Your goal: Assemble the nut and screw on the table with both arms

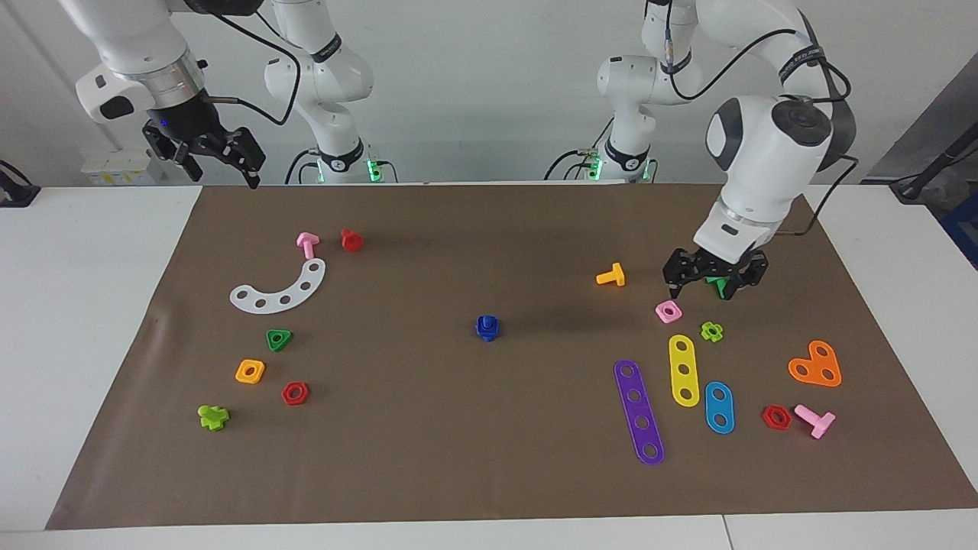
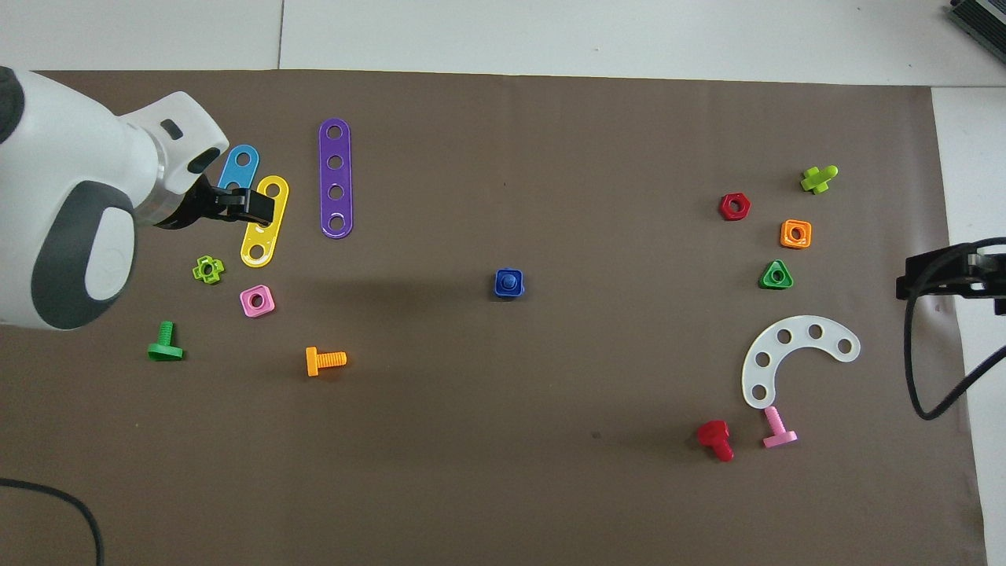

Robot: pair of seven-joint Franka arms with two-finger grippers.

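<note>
The dark blue nut (image 1: 487, 330) sits on the dark blue screw (image 1: 486, 319). They stand joined and upright in the middle of the brown mat (image 1: 489, 473) on the white table (image 1: 92, 344). In the overhead view the nut (image 2: 497, 291) rings the screw's shaft (image 2: 509, 281). No gripper touches them. My left gripper (image 1: 707, 290) hangs open and empty over the mat's left-arm end, by a green screw (image 2: 165, 346) and a pink square nut (image 1: 668, 311); it also shows in the overhead view (image 2: 250, 206). My right gripper (image 1: 221, 160) is open and empty, raised over the mat's right-arm end.
Toward the left arm's end lie an orange screw (image 1: 611, 276), purple (image 1: 639, 411), yellow (image 1: 684, 370) and blue (image 1: 719, 407) strips and an orange heart plate (image 1: 816, 365). Toward the right arm's end lie a white curved strip (image 1: 281, 289), a green triangular nut (image 1: 279, 339) and an orange square nut (image 1: 250, 371).
</note>
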